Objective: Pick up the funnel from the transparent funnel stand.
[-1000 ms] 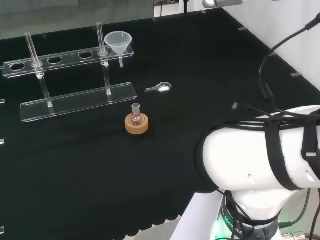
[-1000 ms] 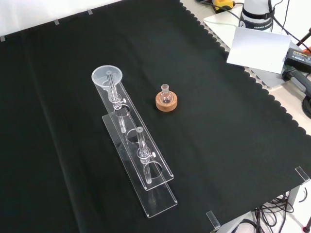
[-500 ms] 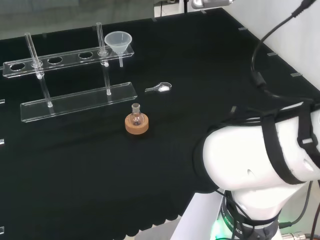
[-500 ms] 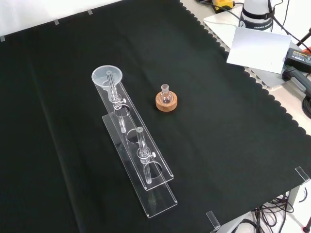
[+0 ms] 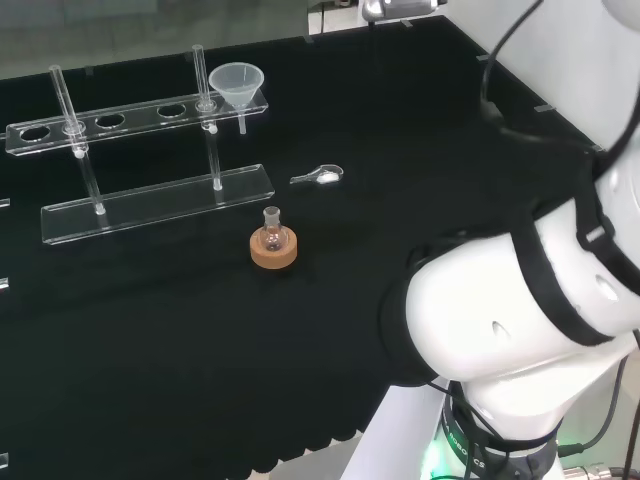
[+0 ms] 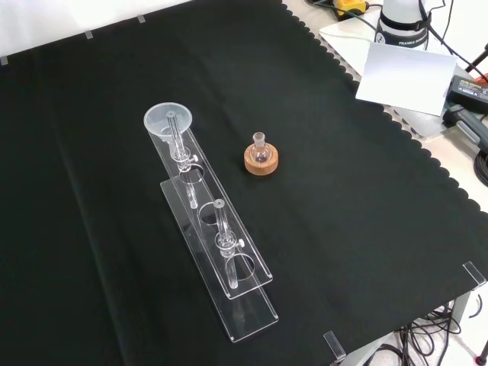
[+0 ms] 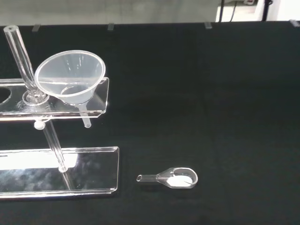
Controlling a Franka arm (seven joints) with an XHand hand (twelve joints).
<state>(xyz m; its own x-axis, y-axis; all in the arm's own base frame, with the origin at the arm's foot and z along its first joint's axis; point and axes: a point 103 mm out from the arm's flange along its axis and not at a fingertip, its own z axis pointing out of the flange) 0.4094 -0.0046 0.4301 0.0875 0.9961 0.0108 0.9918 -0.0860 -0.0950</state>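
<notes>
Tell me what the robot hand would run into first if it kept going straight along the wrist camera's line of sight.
Probably bare black cloth just beside the funnel, which sits in the transparent funnel stand. The small glass scoop lies nearer the camera. Depth is unclear, so this is a judgement.

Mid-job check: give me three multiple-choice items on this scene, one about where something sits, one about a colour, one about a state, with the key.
1. Where does the funnel sit?
A. In an end hole of the transparent funnel stand
B. Lying on the black cloth
C. On the cork ring

2. What colour is the ring under the small flask?
A. Red
B. Cork tan
C. Blue

3. What state is the funnel in?
A. Tipped on its side
B. Upright, stem down through the rack
C. Upside down

Key: 1 A, the head view shows its cone resting in the rack's right end hole. 2 B, the front view shows a tan ring. 3 B, the wrist view shows the mouth up and the stem poking below the rack.
</notes>
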